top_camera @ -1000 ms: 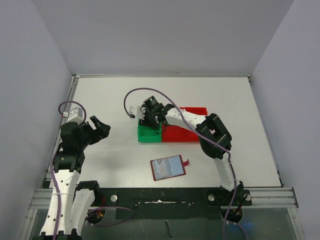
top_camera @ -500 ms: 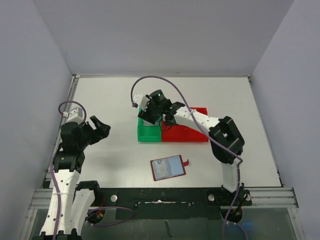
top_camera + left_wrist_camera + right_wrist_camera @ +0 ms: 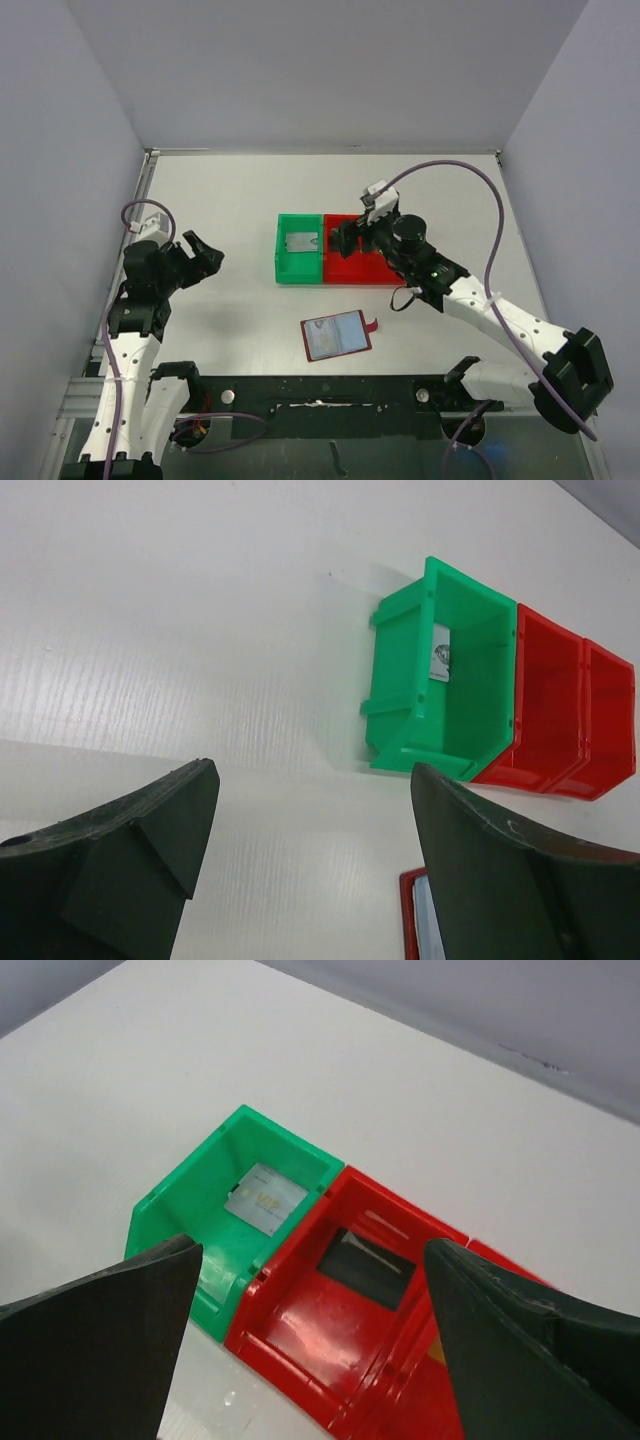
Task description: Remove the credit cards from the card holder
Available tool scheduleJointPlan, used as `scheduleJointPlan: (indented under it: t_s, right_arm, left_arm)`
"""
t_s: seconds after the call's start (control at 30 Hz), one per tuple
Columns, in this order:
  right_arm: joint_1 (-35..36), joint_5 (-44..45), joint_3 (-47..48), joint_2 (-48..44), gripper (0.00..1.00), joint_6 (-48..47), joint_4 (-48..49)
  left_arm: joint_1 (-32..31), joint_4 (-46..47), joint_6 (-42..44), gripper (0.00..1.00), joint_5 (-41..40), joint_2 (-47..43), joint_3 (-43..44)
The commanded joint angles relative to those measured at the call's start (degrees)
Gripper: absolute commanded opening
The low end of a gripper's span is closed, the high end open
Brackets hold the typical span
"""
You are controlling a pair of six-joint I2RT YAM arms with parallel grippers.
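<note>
Closest to the arm bases, the card holder [image 3: 336,335] lies open and flat on the worktop [image 3: 220,200], pale inner side up, with nothing touching it. Off to its left, the left gripper [image 3: 203,252] hangs over bare worktop, jaws spread wide and empty.

Further back are the bins. A silver-grey card [image 3: 302,242] lies flat in the green bin [image 3: 285,268], and the red bins [image 3: 375,270] butt up against it on the right. The right gripper [image 3: 346,238] hovers over the first of the red bins, jaws wide apart and holding nothing.

My read is that we're between cards. At least two of the credit cards are out and binned, so the right arm's next stop should be the holder. That calls for a thin pinch on a card edge (probably with the left arm pinning the holder so it doesn't skate). From above I can't tell if any card is left in the pockets.

The right wrist view shows what the arm hides from the top one: a black card [image 3: 365,1265] lying in that first red bin. The left wrist view only catches a corner of the holder and the silver-grey card.
</note>
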Motion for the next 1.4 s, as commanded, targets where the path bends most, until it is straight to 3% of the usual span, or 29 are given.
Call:
scheduleJointPlan:
  t_s: [0.0,0.17,0.37,0.57,0.7,0.87,1.0,1.37]
  right_arm:
    - [-0.65,7.47,-7.53,-9.18,0.98,14.06,2.66]
    - [-1.07,10.31,-12.96,-17.51,0.97,23.15,-1.96]
    - [-0.98,5.40,-16.10,-20.75,0.97,33.69,-9.84]
    - [-0.08,-3.82,-27.51,-23.21,0.98,47.25,-1.06]
    - [3.05,-1.47,-26.37,-19.73,1.00,51.34,-7.43]
    - [11.91,5.38,-21.04,-12.18,0.91,50.47,-13.00]
    - [14.54,5.52,-17.37,-5.05,0.76,50.96,-14.53]
    - [20.55,1.96,-13.99,5.86,0.58,49.76,-10.73]
  left_arm:
    - [0.31,4.20,0.84,0.78,2.83,0.79,0.67]
    - [0.31,5.00,0.87,0.78,4.57,2.14,-0.50]
    - [0.26,4.99,0.89,0.78,4.93,2.88,-0.62]
    - [0.31,5.20,0.78,0.78,5.13,3.92,-0.65]
    - [0.31,5.37,0.78,0.78,5.27,3.90,-0.73]
    - [0.32,5.42,0.70,0.78,5.17,3.89,-0.82]
    - [0.29,5.33,0.69,0.78,5.28,3.98,-0.77]
    - [0.22,5.61,0.71,0.78,5.62,4.45,-0.83]
